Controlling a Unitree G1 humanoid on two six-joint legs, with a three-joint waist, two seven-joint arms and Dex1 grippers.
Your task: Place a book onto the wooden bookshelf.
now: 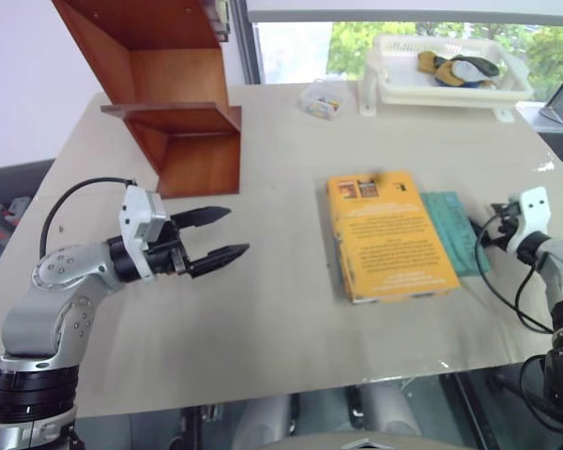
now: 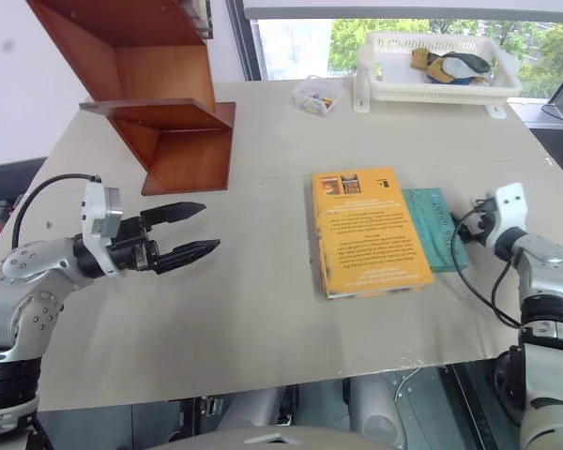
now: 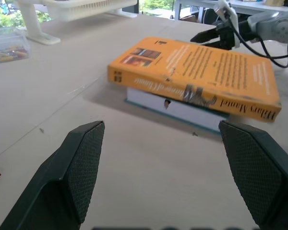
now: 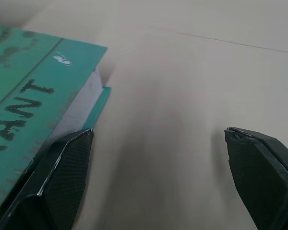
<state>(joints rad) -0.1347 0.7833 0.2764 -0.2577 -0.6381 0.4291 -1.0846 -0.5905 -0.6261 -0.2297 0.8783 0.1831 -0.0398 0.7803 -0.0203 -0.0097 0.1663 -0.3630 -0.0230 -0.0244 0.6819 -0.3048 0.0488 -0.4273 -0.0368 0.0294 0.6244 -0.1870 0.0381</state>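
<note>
Orange-yellow, the book [image 1: 388,236] is seen just left of the right end effector [image 4: 161,167]; both end effectors are spread apart, nothing held.

Left gripper [image 1: 227,233]: fingers spread wide, roughly level, over the tabletop's left half. Right gripper [image 4: 158,177]: fingers spread wide, low at the right edge.

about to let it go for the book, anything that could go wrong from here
1. The right gripper, open, sits at the corner of the teal book, not the orange book lying partly on top; it may grab or drag the wrong one.
2. Lifting the orange book could slide the teal one toward the table edge.
3. The wooden bookshelf stands across the table by the open left gripper; a one-handed carry may sag.
</note>
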